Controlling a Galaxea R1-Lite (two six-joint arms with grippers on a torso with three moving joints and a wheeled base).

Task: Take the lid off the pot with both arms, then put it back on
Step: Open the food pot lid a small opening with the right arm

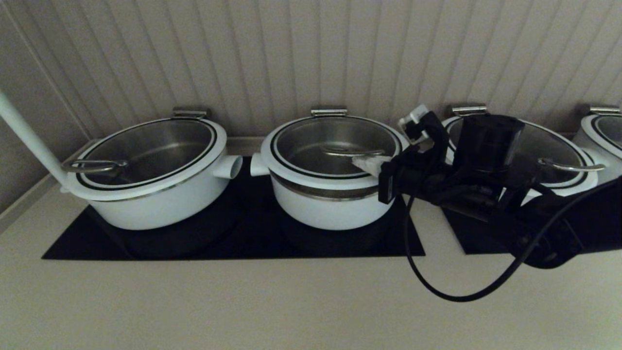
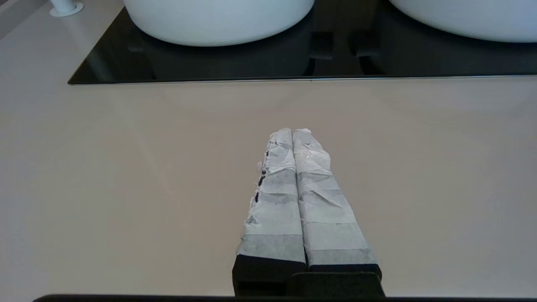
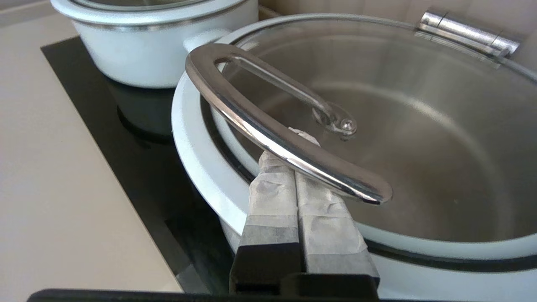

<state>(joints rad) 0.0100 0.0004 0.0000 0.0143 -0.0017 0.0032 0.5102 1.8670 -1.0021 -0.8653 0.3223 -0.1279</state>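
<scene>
**A:** Where does the job stand?

**B:** Barely begun, I'd judge. The pot (image 1: pixel 330 170) sits on the black cooktop (image 1: pixel 233 243) with its glass lid (image 3: pixel 419 105) tilted up a little at the front. The right gripper (image 3: pixel 298 142) has its taped fingers pressed together, holding nothing, their tips slid under the lid's steel handle (image 3: pixel 268 130) from the pot's front edge. A slight lift shows.

**A:** And the other arm?

**B:** The left gripper (image 2: pixel 292 133) is also closed and empty, hovering over the bare counter (image 2: pixel 126 188), with the cooktop's edge well ahead of its tips (it doesn't appear in the head view at all). So raising the lid clear with both arms, and setting it back, all remains.

**A:** Anything in the pot?

**B:** Through the glass just ahead of the right fingertips I see only the steel inner bowl, apparently empty. The neighbouring pot (image 1: pixel 150 170), further off beyond the handle, is lidded too and looks empty. Others sit behind the right arm; their contents I cannot tell.
</scene>
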